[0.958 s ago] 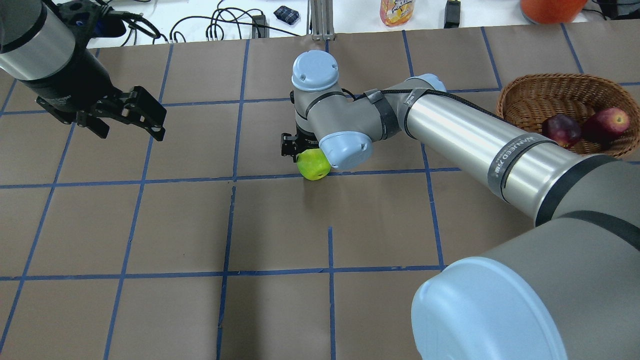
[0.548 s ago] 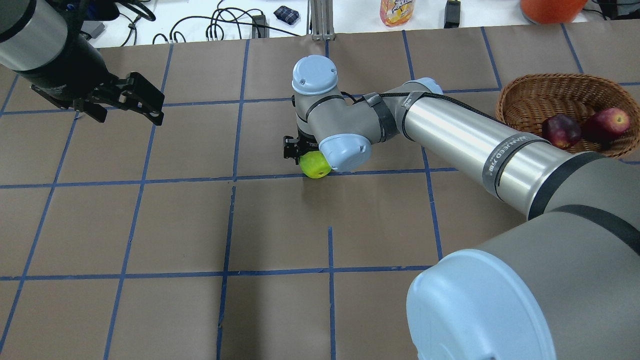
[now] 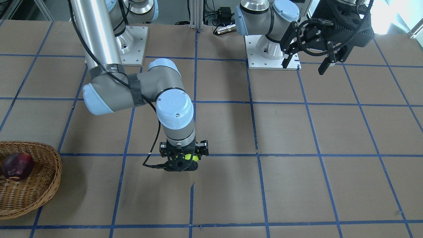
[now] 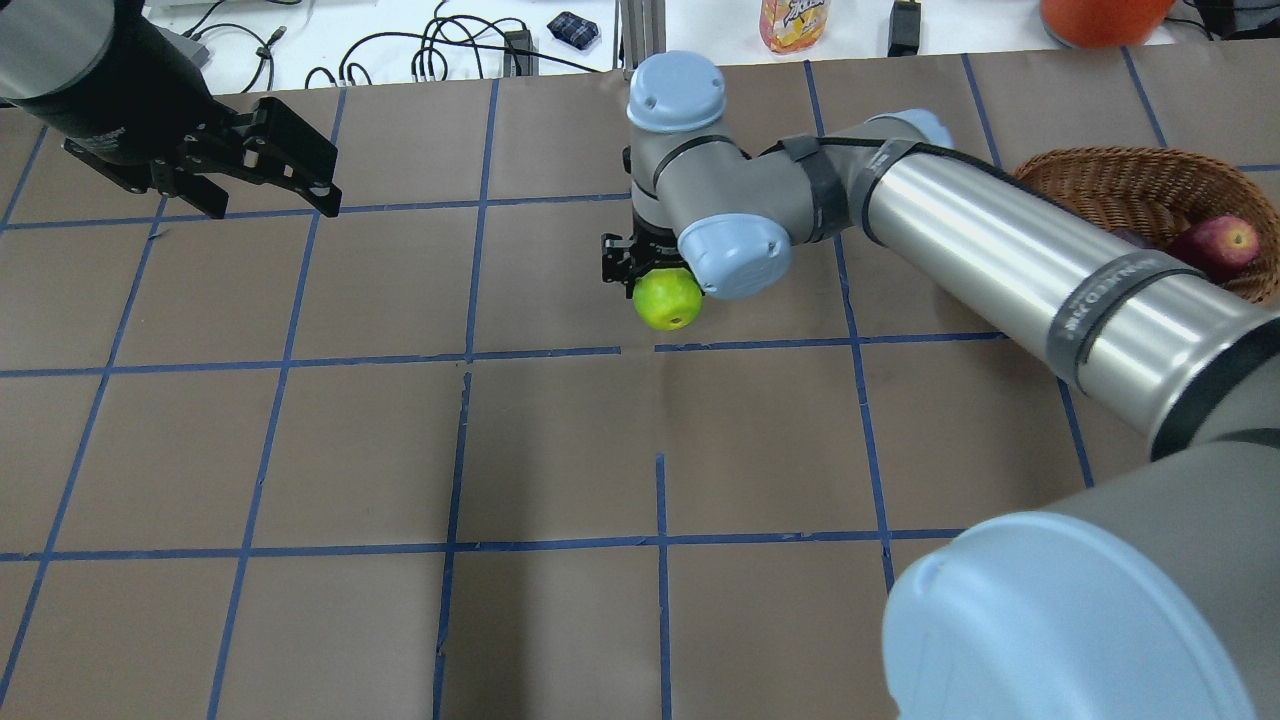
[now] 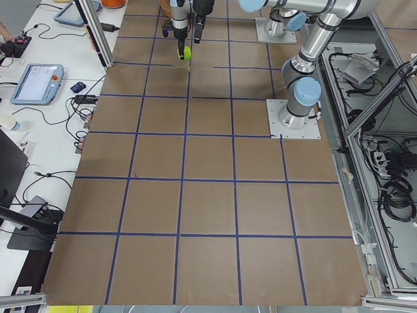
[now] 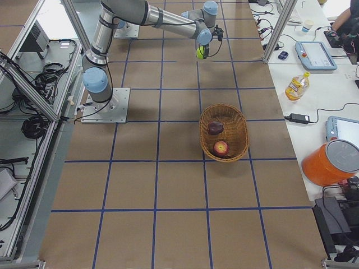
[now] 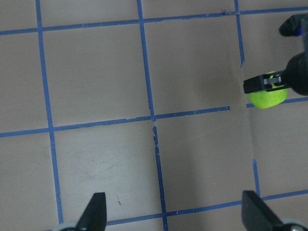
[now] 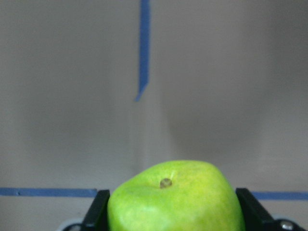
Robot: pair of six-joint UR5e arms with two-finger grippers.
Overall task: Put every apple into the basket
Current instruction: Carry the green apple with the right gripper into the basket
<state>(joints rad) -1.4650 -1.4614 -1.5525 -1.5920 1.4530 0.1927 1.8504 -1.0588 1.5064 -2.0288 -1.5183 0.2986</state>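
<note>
Overhead exterior shows the right pincer (image 4: 655, 285) clamped on the green apple (image 4: 668, 300) just above the worktop (image 4: 560, 450), so the carry looks in hand: next, reach the basket (image 4: 1100, 165), well off to the pincer's right, and let go.

A wide table (image 5: 195, 215) covered in brown paper fills the middle of the room, marked into squares by blue tape lines (image 4: 460, 455). An aluminium post (image 4: 640, 30) stands at its far edge. Along one long side runs a white bench (image 6: 331, 95) carrying a drink bottle (image 6: 295, 85), a paper cup (image 6: 308, 26), a grey handheld screen (image 6: 316, 55), a black power brick (image 6: 298, 118) and an orange bucket (image 6: 330, 163) with a grey lid. Black cables (image 4: 440, 50) loop over that bench. On the opposite side, more cable bundles (image 5: 399, 195) lie on the grey floor (image 5: 397, 254). The light is bright and even, and the shadows are soft.
</note>
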